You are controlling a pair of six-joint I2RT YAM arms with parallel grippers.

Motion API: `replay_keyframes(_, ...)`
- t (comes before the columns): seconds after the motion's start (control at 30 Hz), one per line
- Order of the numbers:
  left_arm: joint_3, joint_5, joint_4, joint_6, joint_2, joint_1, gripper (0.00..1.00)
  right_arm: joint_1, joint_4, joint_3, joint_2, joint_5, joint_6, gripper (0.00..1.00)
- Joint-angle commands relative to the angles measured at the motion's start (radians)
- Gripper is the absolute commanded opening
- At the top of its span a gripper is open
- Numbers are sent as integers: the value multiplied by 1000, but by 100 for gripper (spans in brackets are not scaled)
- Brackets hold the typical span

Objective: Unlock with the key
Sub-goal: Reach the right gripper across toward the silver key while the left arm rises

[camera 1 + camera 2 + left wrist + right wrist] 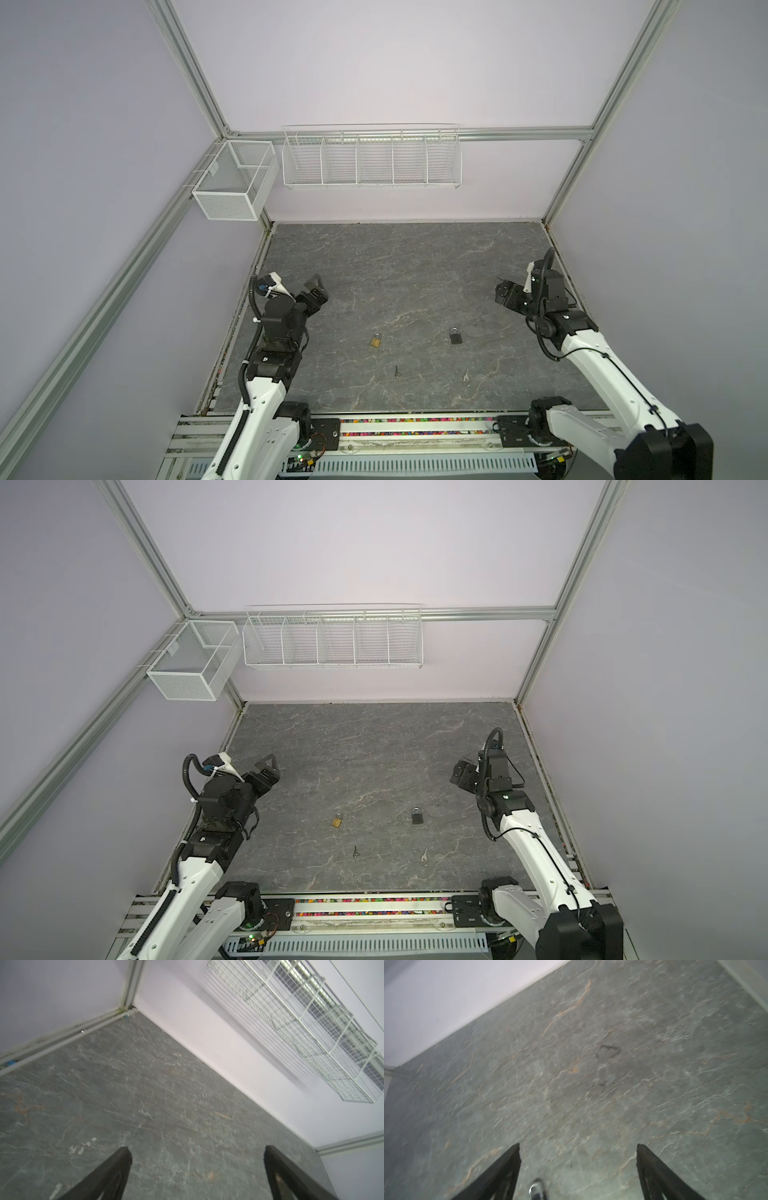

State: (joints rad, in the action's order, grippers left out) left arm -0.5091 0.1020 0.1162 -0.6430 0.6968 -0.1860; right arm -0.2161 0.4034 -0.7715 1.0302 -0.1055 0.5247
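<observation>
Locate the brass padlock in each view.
Top view: brass padlock lower middle of the picture, left of centre.
Top view: brass padlock, lower middle too.
Left wrist: not in it.
Right wrist: not in it.
Shared landmark: black padlock, to its right in both top views.
</observation>
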Motion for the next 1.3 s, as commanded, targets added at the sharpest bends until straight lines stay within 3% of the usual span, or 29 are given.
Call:
replay_keyframes(0.0,-52,-23,226,-47,-46,-70,99,-131,194,-61,-18,-28,64,88)
replay_keyframes(0.3,-13,-43,483,-160,-163,-245,98,-626,299,-162,132,-160,125,97)
replay_keyframes(0.4,-13,-24,514,-199,-159,-323,98,-753,271,-201,234,-150,54,99)
replay_keyframes(0.53,-12,8,524,-254,-129,-429,97,-861,245,-262,378,-87,-96,91)
replay_keyframes(0.67,6,18,505,-295,-98,-491,97,-899,201,-284,453,14,-237,87)
replay_keyframes(0.83,35,6,505,-329,-93,-495,97,-905,188,-322,537,104,-388,81)
replay_keyframes(1.0,36,23,550,-325,-114,-495,97,-907,156,-346,606,191,-477,77)
replay_keyframes(1.27,-8,68,659,-325,-151,-495,99,-929,155,-406,734,223,-574,59)
